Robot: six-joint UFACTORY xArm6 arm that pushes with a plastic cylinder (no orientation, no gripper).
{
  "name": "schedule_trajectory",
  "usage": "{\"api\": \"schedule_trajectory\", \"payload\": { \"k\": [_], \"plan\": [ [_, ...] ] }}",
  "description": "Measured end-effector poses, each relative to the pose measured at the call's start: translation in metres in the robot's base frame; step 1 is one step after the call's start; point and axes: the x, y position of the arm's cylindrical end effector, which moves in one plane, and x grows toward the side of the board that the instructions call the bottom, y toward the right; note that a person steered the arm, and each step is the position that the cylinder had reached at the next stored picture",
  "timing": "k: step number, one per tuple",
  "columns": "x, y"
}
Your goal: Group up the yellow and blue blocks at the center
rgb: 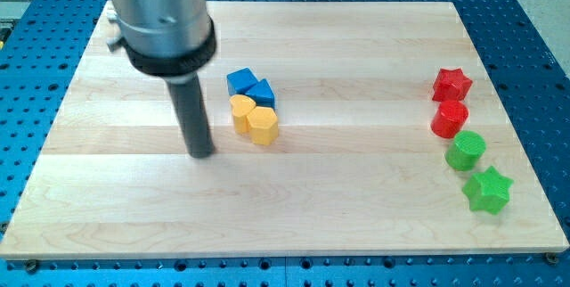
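Two blue blocks and two yellow blocks sit bunched together left of the board's middle. A blue cube (240,82) touches a blue triangular block (262,94) on its right. Below them a yellow rounded block (242,110) touches a yellow hexagonal block (263,124). My tip (202,153) rests on the board to the left of the yellow blocks, a small gap away from them and slightly lower in the view.
At the view's right, a column of blocks: a red star (451,83), a red cylinder (450,118), a green cylinder (466,151) and a green star (487,189). The wooden board (356,207) lies on a blue perforated table (543,73).
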Motion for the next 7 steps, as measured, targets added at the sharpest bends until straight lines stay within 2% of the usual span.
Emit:
{"api": "schedule_trajectory", "payload": {
  "k": [1,2,3,4,5,7],
  "plan": [
    [-0.008,0.052],
    [-0.037,0.061],
    [-0.002,0.035],
    [0.005,0.014],
    [-0.027,0.03],
    [-0.037,0.039]
  ]
}}
